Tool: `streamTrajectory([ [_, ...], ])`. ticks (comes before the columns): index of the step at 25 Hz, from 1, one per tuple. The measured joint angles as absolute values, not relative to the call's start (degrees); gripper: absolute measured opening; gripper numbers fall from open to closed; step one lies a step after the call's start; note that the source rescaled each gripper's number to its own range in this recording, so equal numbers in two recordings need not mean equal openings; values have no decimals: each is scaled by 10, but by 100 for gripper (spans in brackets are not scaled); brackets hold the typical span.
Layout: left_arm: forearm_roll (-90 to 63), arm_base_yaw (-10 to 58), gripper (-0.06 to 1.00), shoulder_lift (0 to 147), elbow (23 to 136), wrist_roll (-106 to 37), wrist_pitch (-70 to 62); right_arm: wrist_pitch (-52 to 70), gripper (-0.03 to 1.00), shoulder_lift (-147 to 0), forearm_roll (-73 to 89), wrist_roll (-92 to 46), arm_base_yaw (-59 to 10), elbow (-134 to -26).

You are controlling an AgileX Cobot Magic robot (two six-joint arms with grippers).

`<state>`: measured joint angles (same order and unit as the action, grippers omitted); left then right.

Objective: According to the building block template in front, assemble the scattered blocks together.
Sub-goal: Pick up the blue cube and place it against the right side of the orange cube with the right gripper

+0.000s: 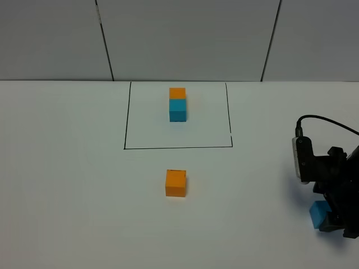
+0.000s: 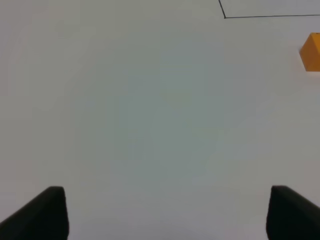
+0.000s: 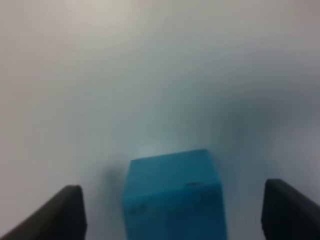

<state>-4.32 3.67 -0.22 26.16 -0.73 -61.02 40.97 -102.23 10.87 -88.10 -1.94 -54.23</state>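
The building block template, a plain orange cube (image 1: 177,93) joined to a cyan cube (image 1: 178,110), sits inside a black drawn rectangle (image 1: 124,129) at the back. Of the scattered blocks, the orange one (image 1: 175,183) rests alone in front of the rectangle and shows again at the edge of the left wrist view (image 2: 311,52). The cyan one (image 1: 320,214) lies at the far right. My right gripper (image 3: 171,202) is lowered around it, open, with the cube (image 3: 172,195) between its fingers and a gap on each side. My left gripper (image 2: 162,205) is open over bare table.
The white tabletop (image 1: 73,185) runs back to a grey panelled wall (image 1: 185,39). A corner of the black rectangle (image 2: 225,16) appears in the left wrist view. The right arm's body and cable (image 1: 314,159) stand over the table's right edge.
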Motion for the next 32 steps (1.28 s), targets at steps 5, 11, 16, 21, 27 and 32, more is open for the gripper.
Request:
streamTrajectory([
  [5, -43, 37, 85, -2, 262, -7, -610, 383, 93, -1034, 108, -891, -11, -534],
  [11, -43, 37, 85, -2, 262, -7, -610, 366, 92, -1040, 102, -900, 12, -528],
  [16, -43, 37, 85, -2, 262, -7, -610, 357, 91, -1051, 99, -914, 18, -528],
  [21, -43, 37, 85, -2, 262, -7, -610, 351, 90, -1075, 99, -916, 18, -528],
  [27, -43, 37, 85, -2, 262, -7, -610, 351, 86, -1085, 99, -916, 18, -528],
  [32, -43, 37, 84, -2, 262, -7, -610, 355, 77, -1093, 100, -916, 18, -533],
])
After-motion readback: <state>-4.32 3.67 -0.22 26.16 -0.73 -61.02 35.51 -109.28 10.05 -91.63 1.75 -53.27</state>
